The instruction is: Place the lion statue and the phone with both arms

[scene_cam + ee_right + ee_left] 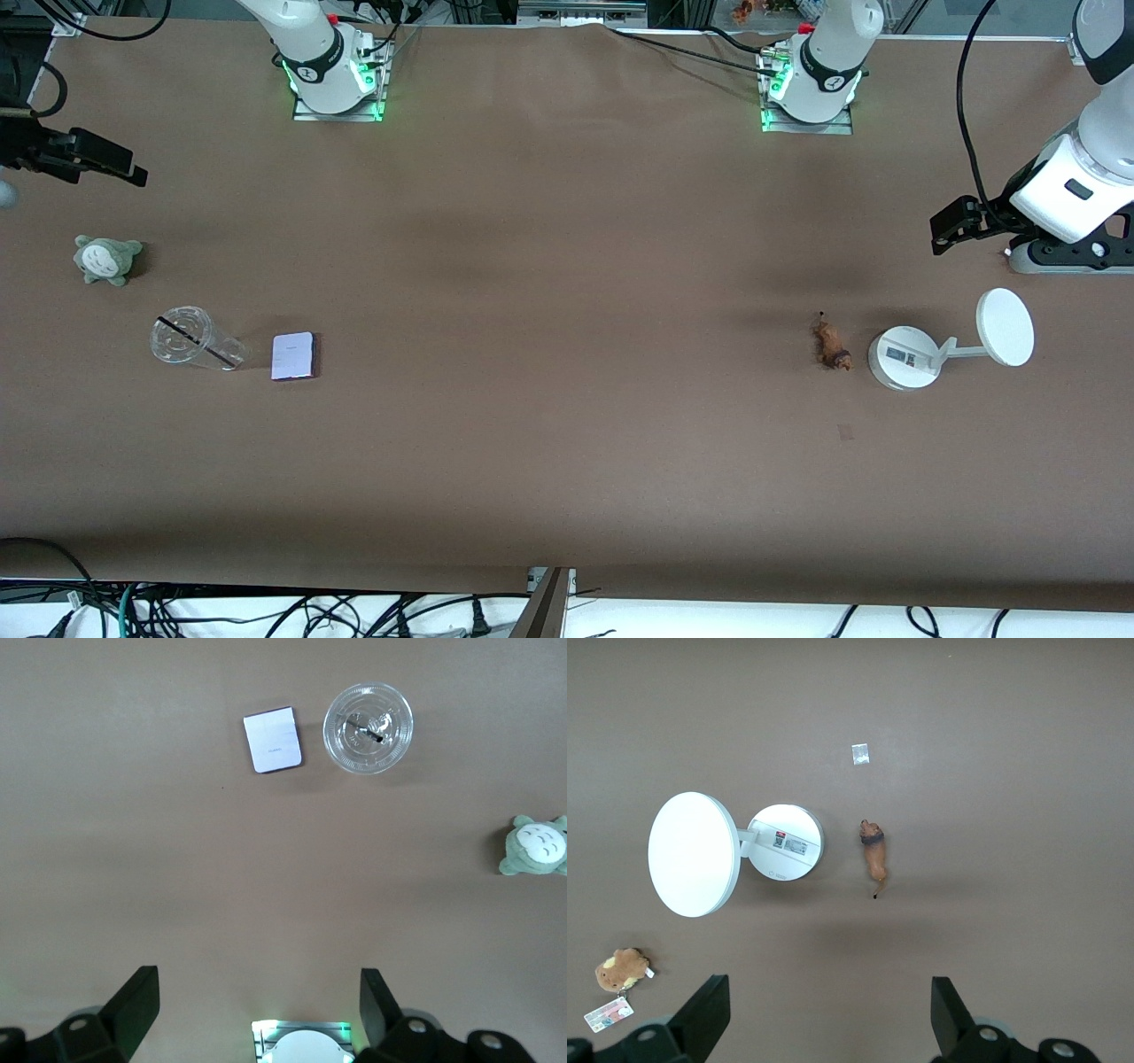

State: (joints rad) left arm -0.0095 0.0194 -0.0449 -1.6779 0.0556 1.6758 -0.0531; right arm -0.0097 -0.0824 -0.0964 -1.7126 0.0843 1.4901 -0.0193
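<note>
The lion statue [831,346] is a slim orange-brown figurine lying on the brown table beside the white stand, toward the left arm's end; it also shows in the left wrist view [874,857]. The phone [294,355] is a flat pale lavender rectangle lying beside a clear cup, toward the right arm's end; it also shows in the right wrist view [273,740]. My left gripper [952,226] is open and empty, high over the table by the stand [830,1014]. My right gripper [120,168] is open and empty, high over the table's right-arm end [257,1010].
A white round-based stand with a disc [905,356] stands next to the lion. A clear plastic cup [193,338] lies next to the phone. A grey-green plush [106,259] sits toward the right arm's end. A brown tagged plush [624,967] lies near the stand.
</note>
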